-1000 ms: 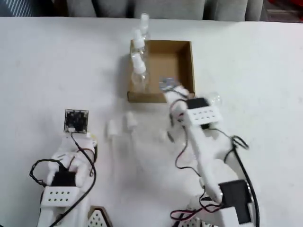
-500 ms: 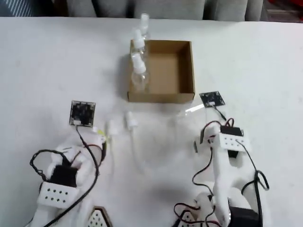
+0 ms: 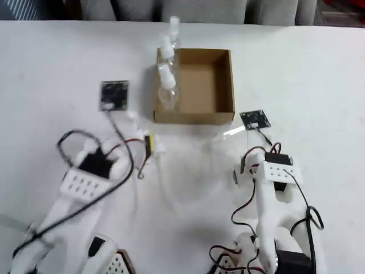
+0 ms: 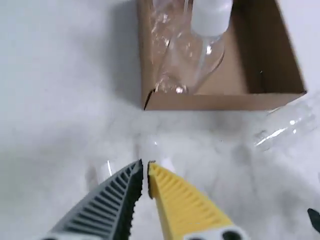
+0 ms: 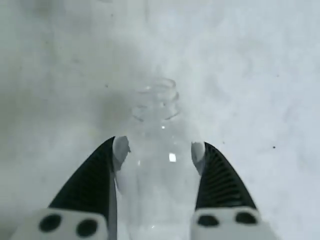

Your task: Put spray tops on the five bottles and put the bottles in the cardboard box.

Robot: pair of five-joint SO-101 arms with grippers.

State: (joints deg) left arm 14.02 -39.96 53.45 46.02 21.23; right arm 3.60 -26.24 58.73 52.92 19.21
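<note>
Right claw (image 5: 157, 148) grips an uncapped bottle (image 5: 156, 107) by its sides, just before the box's (image 3: 194, 118) near right corner; left claw (image 4: 145, 166) is closed on nothing, over spray tops (image 4: 162, 164) near the box's near left corner; capped bottles (image 3: 166, 85) line its left wall.

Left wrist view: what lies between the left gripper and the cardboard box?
In the left wrist view, a white spray top lies on the table just ahead of the left gripper, short of the cardboard box.
</note>
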